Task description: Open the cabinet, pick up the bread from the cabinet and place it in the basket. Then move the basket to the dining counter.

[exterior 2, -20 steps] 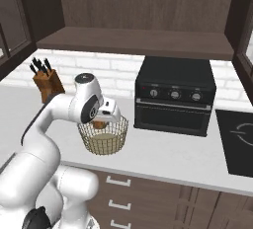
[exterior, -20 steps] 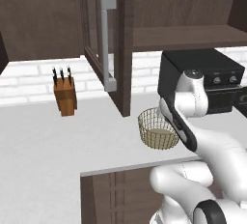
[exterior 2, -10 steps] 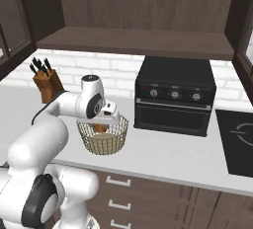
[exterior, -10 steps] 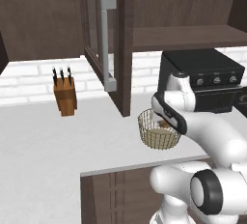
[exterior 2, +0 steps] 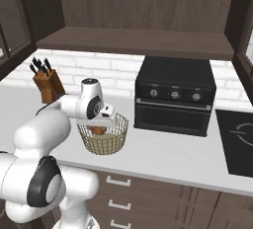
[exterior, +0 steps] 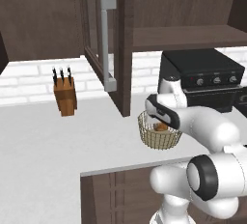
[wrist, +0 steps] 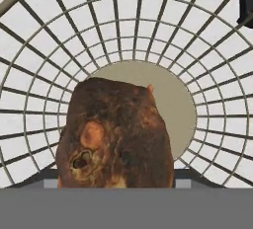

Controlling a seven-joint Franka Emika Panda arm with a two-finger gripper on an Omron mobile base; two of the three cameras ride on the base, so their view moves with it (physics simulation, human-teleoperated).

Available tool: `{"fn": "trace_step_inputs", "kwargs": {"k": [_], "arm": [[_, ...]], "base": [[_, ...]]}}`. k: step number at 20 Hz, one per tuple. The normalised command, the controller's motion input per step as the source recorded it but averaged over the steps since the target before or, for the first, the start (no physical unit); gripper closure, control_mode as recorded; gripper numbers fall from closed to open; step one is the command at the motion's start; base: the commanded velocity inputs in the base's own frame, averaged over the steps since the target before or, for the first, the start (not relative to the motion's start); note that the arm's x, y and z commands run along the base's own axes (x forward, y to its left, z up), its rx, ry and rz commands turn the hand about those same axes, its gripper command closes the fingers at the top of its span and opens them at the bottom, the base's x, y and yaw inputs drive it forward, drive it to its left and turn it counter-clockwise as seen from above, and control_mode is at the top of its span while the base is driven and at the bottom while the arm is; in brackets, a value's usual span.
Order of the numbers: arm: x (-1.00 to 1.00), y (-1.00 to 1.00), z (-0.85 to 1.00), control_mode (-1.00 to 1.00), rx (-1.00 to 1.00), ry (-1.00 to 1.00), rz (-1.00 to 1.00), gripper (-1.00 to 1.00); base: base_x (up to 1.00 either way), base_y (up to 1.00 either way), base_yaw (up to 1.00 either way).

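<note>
The tan wire basket (exterior: 155,140) (exterior 2: 105,143) stands on the white counter in front of the black oven. My gripper (exterior: 160,123) (exterior 2: 100,127) reaches down into it from above. The golden-brown bread (wrist: 116,134) sits right at the hand, in front of the basket's mesh (wrist: 123,35) and pale base, and the gripper hides its lower part. The jaws appear shut on the bread (exterior: 161,127) (exterior 2: 98,131). I cannot tell whether the bread touches the base. The cabinet door (exterior: 99,49) hangs open with its silver handle (exterior: 107,42) towards me, and its shelf (exterior 2: 133,41) is bare.
A black toaster oven (exterior 2: 174,95) (exterior: 202,76) stands just behind and right of the basket. A wooden knife block (exterior: 64,95) (exterior 2: 47,84) sits at the back left by the brick wall. The open door's edge hangs close to the left of the arm. A dark cooktop (exterior 2: 239,139) lies at the far right.
The hand has come down with the bread, from just above the basket's rim to inside the basket. The arm's elbow has swung higher. The basket has not moved.
</note>
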Motion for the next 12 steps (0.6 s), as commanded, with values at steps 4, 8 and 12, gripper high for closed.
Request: {"fn": "trace_step_inputs", "kwargs": {"k": [4, 8, 12], "arm": [[0.01, 0.0, -0.05, -1.0, 0.0, 0.0, 0.0, -1.0], [0.0, -0.01, 0.0, -1.0, 0.0, 0.0, 0.0, -1.0], [0.0, -0.1, 0.07, -1.0, 0.0, 0.0, 0.0, -1.0]], "base": [[0.0, 0.0, 0.0], [0.0, 0.0, 0.0], [0.0, 0.0, 0.0]]}}
